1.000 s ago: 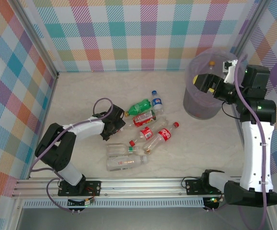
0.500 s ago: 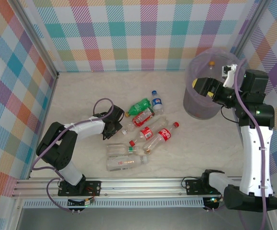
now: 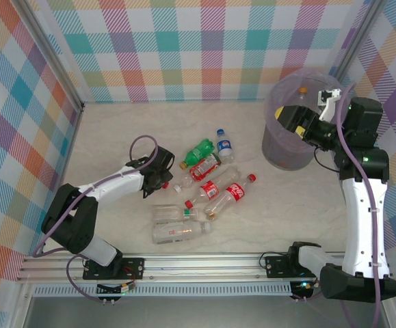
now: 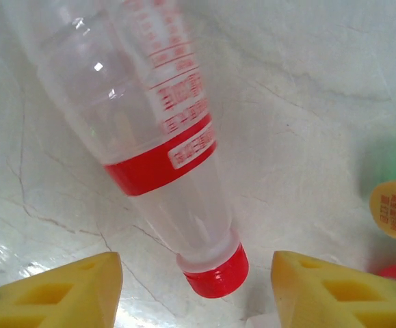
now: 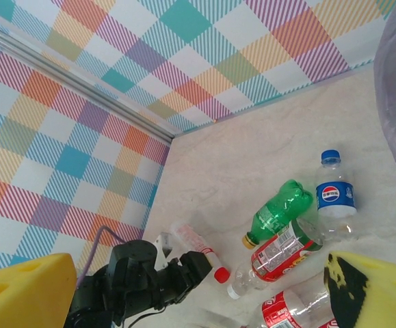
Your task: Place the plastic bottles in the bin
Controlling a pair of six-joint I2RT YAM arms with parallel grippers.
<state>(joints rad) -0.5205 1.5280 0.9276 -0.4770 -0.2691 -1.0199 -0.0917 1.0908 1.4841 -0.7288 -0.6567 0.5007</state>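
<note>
Most of the plastic bottles lie on the surface, so the task looks to be at an early stage. Starting at the left, the left gripper is low over the surface with its jaws apart, one yellow pad on each side of the neck of a clear bottle with a red band and red cap. The pads do not touch it, so this bottle is lined up for a grasp but not yet held.

Just to the right is the main cluster, about seven bottles lying on their sides close together. At its far end are the green bottle and the blue-labelled bottle. The red-labelled ones are in the middle, among them one beside the green bottle and a larger one with a red cap. Two clear pale bottles lie nearest the arm bases. None of these is in a grip.

Further right, well apart from the cluster, the bin stands at the far right of the surface. A small yellow cap shows within its rim, probably a bottle already dropped in, though the bag blurs it. The right gripper hangs over the bin's mouth, jaws wide apart and holding nothing.

By this reading, one bottle at most is in the bin and about eight are left to carry over, the red-banded one likely first.
</note>
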